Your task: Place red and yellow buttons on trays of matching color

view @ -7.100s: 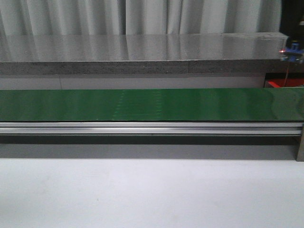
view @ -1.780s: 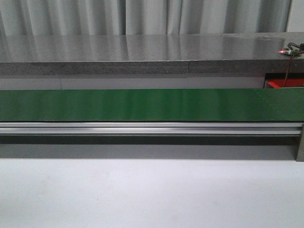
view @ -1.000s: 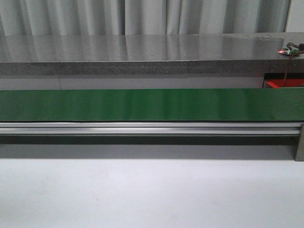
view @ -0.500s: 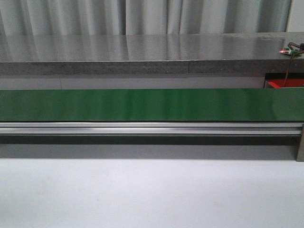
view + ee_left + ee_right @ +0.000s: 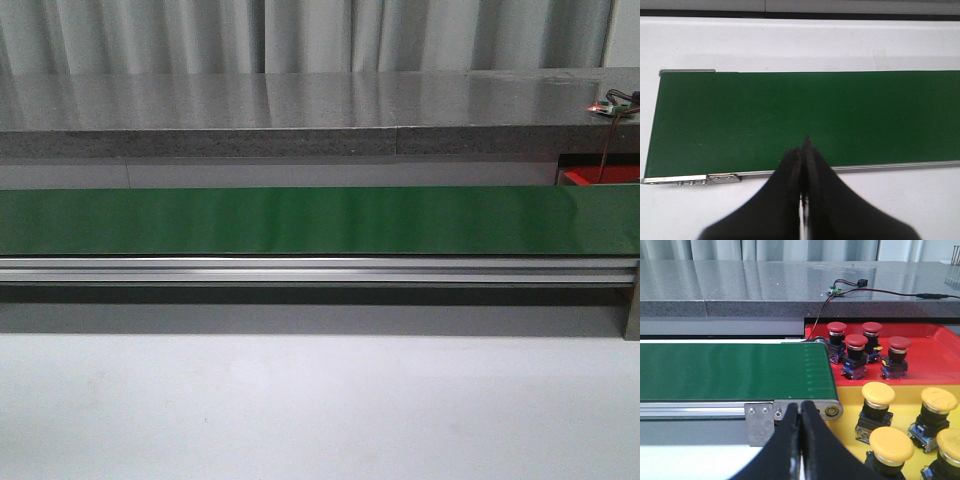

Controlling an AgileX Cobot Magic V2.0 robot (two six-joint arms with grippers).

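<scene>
The left gripper (image 5: 804, 145) has its fingers (image 5: 796, 165) pressed together with no gap between them, and they hold nothing; the tips hang over the near edge of the green conveyor belt (image 5: 790, 120), whose surface in the left wrist view carries no object. The right gripper (image 5: 801, 412) is in the same condition: its fingers (image 5: 811, 425) meet at the tips, grip nothing, and sit just in front of the metal end bracket (image 5: 790, 412) of the belt (image 5: 730, 377). Beyond that end of the belt lies the red tray (image 5: 940, 347), which contains four red buttons (image 5: 857, 341) grouped together near the belt's end roller, each on a black and blue base. Adjoining the red tray on its near side is the yellow tray (image 5: 850, 410), which holds four yellow buttons (image 5: 878, 393); some of these are cut off by the picture edge. A small circuit board (image 5: 836, 290) with red and black wires rests on the grey stone ledge (image 5: 740, 287) behind the trays. In the front view the belt (image 5: 300, 220) runs across the full width above an aluminium rail (image 5: 300, 270), with the white worktop (image 5: 300, 410) in front of it. Only a corner of the red tray (image 5: 598, 177) shows there, at the belt's right end, and neither gripper appears.
</scene>
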